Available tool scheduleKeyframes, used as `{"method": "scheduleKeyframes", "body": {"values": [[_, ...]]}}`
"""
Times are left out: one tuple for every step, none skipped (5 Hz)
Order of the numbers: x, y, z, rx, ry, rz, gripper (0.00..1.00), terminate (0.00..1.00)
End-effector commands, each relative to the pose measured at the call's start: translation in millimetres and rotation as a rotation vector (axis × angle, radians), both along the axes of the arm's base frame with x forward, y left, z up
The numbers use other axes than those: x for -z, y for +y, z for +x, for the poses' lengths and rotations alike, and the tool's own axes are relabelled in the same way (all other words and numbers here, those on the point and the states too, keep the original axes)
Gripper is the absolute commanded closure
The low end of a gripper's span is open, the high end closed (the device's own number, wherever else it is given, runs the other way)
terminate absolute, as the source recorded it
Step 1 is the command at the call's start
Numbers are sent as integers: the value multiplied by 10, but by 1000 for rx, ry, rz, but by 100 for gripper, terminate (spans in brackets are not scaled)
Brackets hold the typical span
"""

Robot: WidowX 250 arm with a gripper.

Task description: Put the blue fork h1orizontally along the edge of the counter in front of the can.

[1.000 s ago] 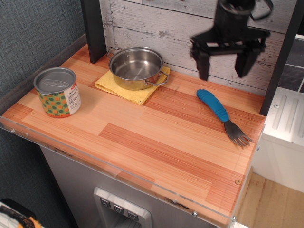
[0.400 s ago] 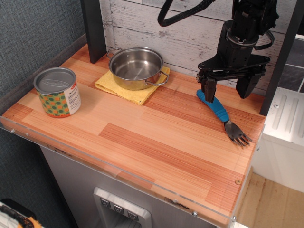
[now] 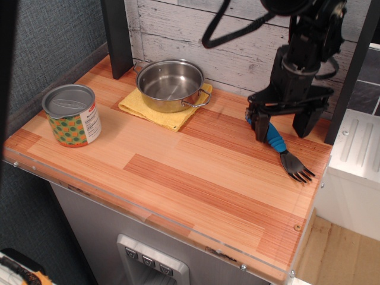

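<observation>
The can (image 3: 72,116) bears a dotted label whose print is too small to read, while the gripper (image 3: 284,127), lower than a moment ago, now straddles the blue fork (image 3: 281,149) with fingers apart at the right rear of the bench (image 3: 196,172), far from the can.
</observation>
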State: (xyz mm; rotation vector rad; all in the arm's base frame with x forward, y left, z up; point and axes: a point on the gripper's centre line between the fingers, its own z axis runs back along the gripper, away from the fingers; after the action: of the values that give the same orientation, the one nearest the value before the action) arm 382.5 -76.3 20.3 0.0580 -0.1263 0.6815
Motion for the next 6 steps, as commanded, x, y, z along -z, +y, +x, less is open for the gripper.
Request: {"method": "scheduleKeyframes", "body": {"values": [[-82, 69, 83, -23, -34, -20, 0, 0], [-73, 82, 80, -34, -30, -23, 0, 0], [-62, 99, 70, -40, -38, -34, 100, 0], [-157, 106, 65, -53, -66, -52, 100, 0], [-403, 110, 52, -60, -115, -58, 100, 0], [-543, 170, 5, -70, -135, -49, 100, 0]]}}
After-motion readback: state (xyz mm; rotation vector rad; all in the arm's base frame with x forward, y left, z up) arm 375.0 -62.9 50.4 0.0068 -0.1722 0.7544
